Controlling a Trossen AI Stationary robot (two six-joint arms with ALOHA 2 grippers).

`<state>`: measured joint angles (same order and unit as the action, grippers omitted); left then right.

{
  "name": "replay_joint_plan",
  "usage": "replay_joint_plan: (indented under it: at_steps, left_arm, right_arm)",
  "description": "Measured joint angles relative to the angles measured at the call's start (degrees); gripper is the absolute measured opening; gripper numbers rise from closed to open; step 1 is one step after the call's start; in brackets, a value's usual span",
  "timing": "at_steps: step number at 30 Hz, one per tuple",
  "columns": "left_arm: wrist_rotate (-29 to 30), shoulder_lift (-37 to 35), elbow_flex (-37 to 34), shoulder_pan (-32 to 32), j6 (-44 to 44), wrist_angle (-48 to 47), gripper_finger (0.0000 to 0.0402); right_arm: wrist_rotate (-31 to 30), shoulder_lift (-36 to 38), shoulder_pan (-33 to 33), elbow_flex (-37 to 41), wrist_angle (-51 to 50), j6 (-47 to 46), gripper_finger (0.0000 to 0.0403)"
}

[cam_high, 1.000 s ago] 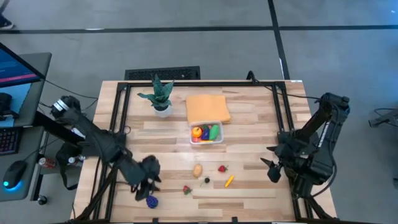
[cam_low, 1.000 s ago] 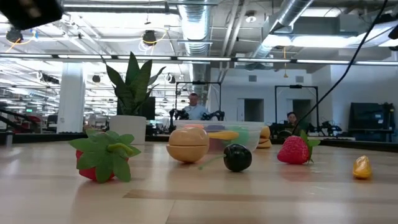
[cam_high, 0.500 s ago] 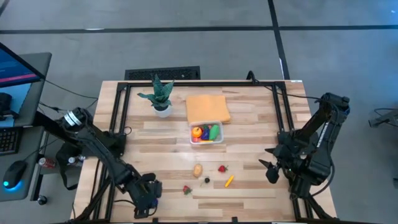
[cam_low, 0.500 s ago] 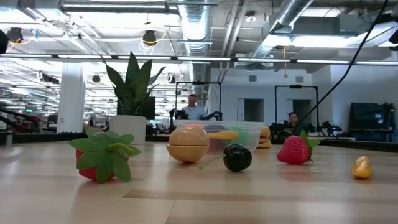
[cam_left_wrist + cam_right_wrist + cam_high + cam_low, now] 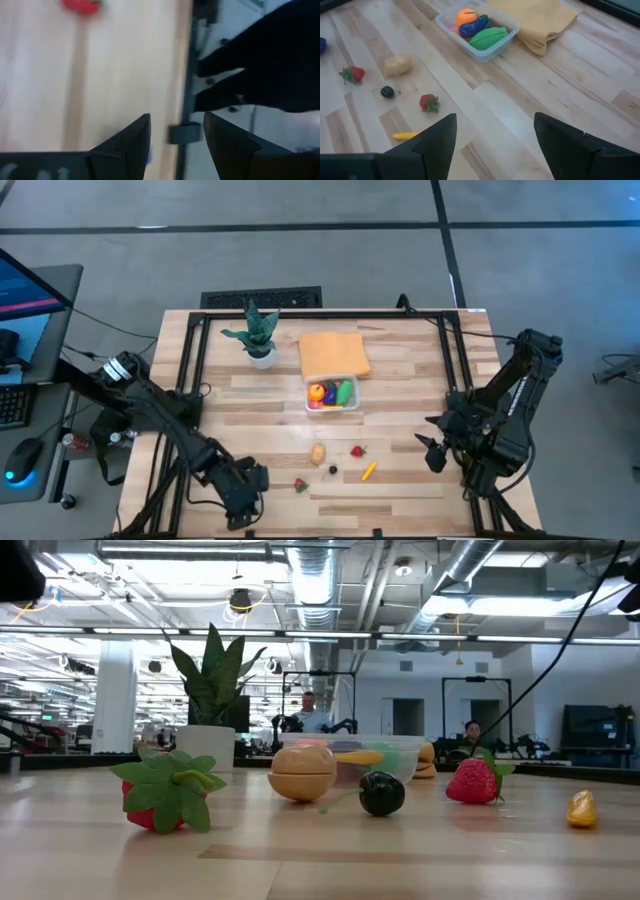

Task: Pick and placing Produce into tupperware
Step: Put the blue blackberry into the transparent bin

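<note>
The clear tupperware (image 5: 333,393) stands mid-table with orange, green and purple produce inside. Loose produce lies near the front: a tan piece (image 5: 318,453), a strawberry (image 5: 357,451), a dark cherry (image 5: 333,470), a yellow piece (image 5: 368,471) and a leafy red piece (image 5: 299,485). My left gripper (image 5: 243,505) is low at the near left edge, open, over a blue piece. The gripper hides that piece in the high view; it shows as a blue sliver (image 5: 148,158) beside one finger and in the right wrist view (image 5: 321,45). My right gripper (image 5: 433,452) waits open at the right. My left gripper slants down over the blue piece at the table's near edge. Its own body hides the piece in the high view, and I cannot tell whether a finger touches it.
A folded orange cloth (image 5: 334,352) lies just behind the tupperware, and a potted plant (image 5: 257,335) stands to the cloth's left. A dark frame rail (image 5: 186,100) runs along the table's near edge beside my left gripper. People show in the room beyond the table.
My left gripper has gone down and toward the table's near edge, then slightly right. It now covers the blue piece, which showed in front of it a second ago. The gap between its fingers looks the same. The produce has not moved.
</note>
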<state>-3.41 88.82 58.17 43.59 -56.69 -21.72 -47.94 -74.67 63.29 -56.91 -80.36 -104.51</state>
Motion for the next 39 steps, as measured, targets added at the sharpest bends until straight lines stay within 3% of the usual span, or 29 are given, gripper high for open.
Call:
replay_joint_plan:
  at_steps: [6,15,24,39]
  left_arm:
    - [-7.83,-0.01,0.28,-2.00,3.18,0.32,0.0174]
    - [-10.00,0.01,0.26,-2.35,6.08,-7.30,0.0191]
    - [-9.40,0.04,0.24,-1.81,10.04,-10.66,0.0251]
    - [0.70,1.20,-0.35,3.21,13.41,-9.92,0.0354]
  right_arm:
    - [-0.10,0.00,-0.07,0.01,0.08,0.00,0.0260]
    - [-0.10,0.00,-0.07,0.01,0.24,0.02,0.0260]
    - [-0.10,0.00,-0.07,0.03,-0.83,0.11,0.0260]
    - [-0.11,-0.02,-0.07,0.05,-1.31,0.06,0.0260]
